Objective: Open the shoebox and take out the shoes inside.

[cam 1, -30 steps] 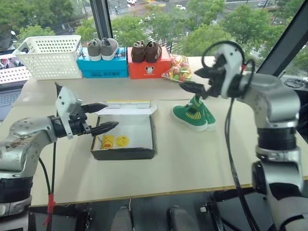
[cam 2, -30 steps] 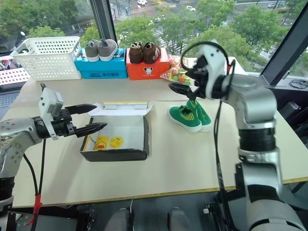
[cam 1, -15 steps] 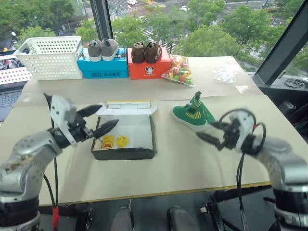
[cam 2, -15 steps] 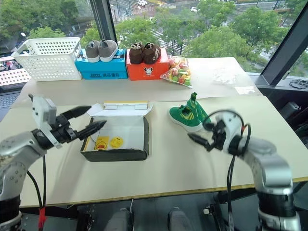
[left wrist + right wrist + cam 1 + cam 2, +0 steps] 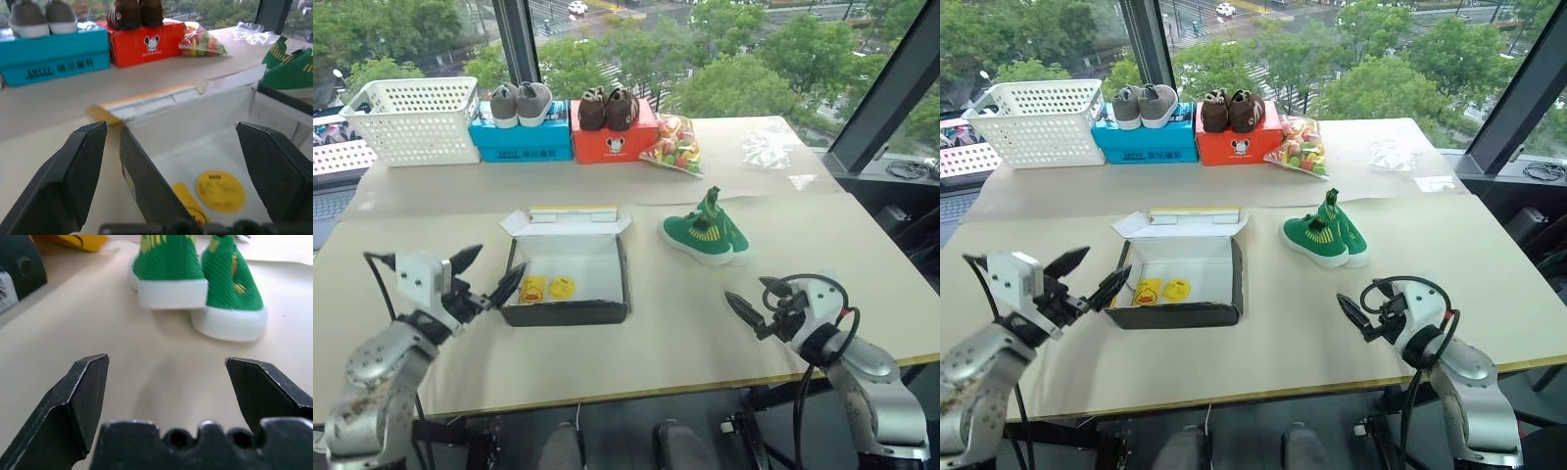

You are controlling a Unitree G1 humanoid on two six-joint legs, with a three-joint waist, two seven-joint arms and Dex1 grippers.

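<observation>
Cardboard shoebox (image 5: 566,279) sits mid-table w/ lid flapped back toward 12 o'clock, white inside bare except two yellow tags; long axis runs roughly 9–3 across the robot's front. Judging by that, opening is done and box is emptied.

Green shoes (image 5: 707,230) stand side by side on the table at about 2 o'clock from the box, well apart from it, lying roughly along 11–5.

Left gripper (image 5: 481,276) hovers just beside the box's near-left corner, at approx 8 o'clock of it, jaws spread wide, nothing held; in left wrist view one finger (image 5: 78,176) lines up outside the box wall, the other over the white interior.

Right gripper (image 5: 756,305) hangs low over bare table at 6 o'clock from the shoes, near but not touching, jaws fully apart, empty; right wrist view looks straight at both white toe caps.

Right arm is clearly nearer the shoes, left nearer the box. Task looks essentially complete; prob only withdrawal left.
</observation>
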